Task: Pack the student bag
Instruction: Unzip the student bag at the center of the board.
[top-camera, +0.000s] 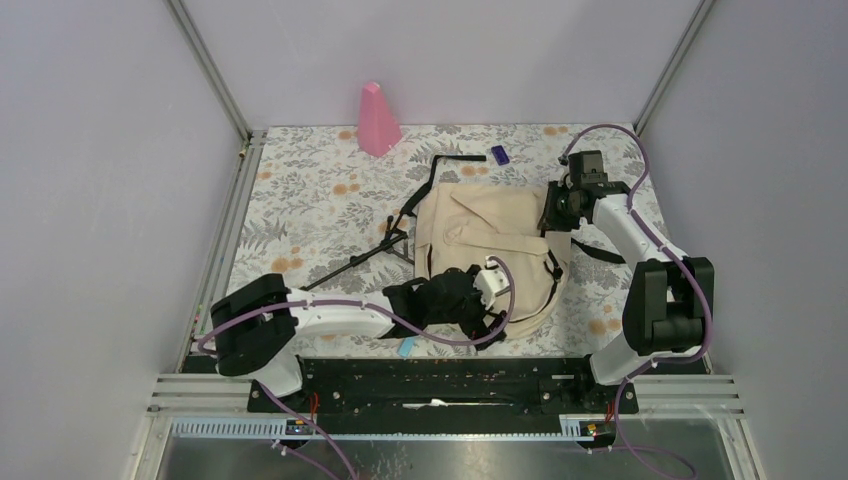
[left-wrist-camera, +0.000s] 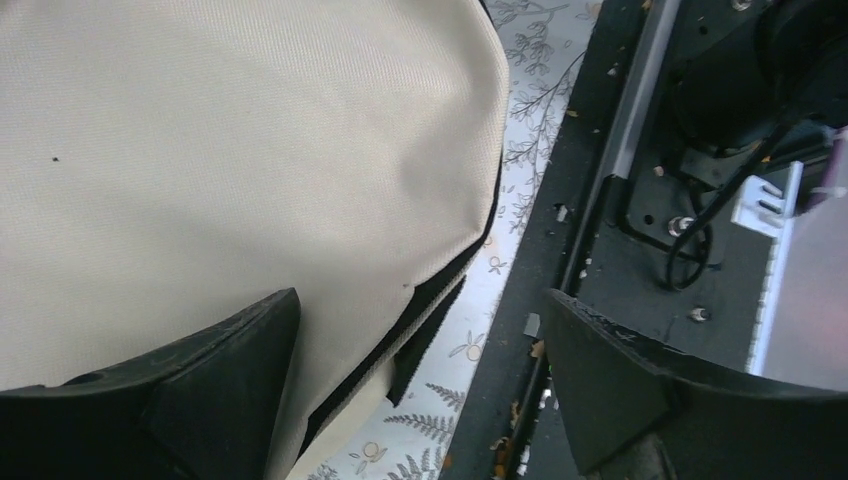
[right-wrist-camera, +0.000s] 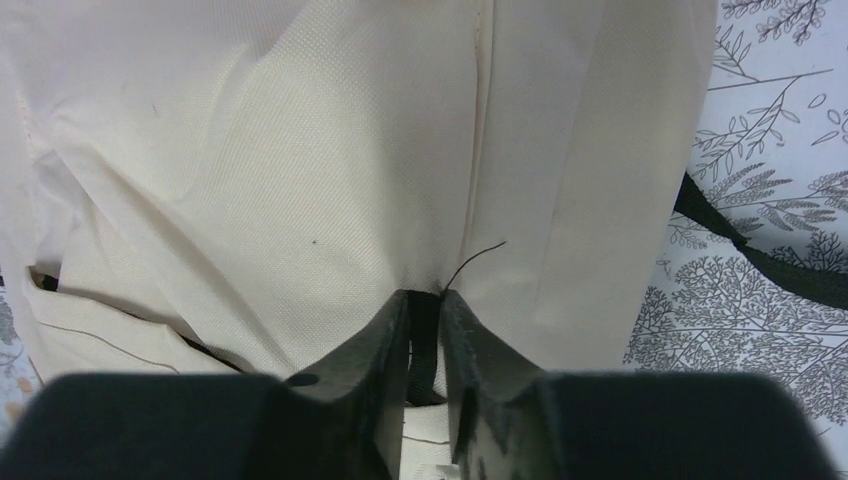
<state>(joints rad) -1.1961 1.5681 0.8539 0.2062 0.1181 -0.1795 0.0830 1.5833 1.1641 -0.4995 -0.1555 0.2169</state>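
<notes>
The student bag (top-camera: 490, 235) lies flat in the middle of the floral table, beige with black trim. My left gripper (top-camera: 480, 315) hangs over its near edge, open. In the left wrist view its two black fingers stand wide apart (left-wrist-camera: 420, 300), with the bag's beige cloth (left-wrist-camera: 230, 150) and black-trimmed edge between them, nothing gripped. My right gripper (top-camera: 555, 215) is at the bag's far right side. In the right wrist view it (right-wrist-camera: 425, 300) is shut on a short black webbing strap (right-wrist-camera: 424, 345) sewn to the bag's cloth (right-wrist-camera: 330, 150).
A pink cone-shaped object (top-camera: 378, 120) stands at the back. A small purple item (top-camera: 499, 154) lies behind the bag. Black straps (top-camera: 400, 230) trail left, and another strap (top-camera: 600, 255) lies to the right. The black base rail (top-camera: 440, 375) runs just in front of the bag's near edge.
</notes>
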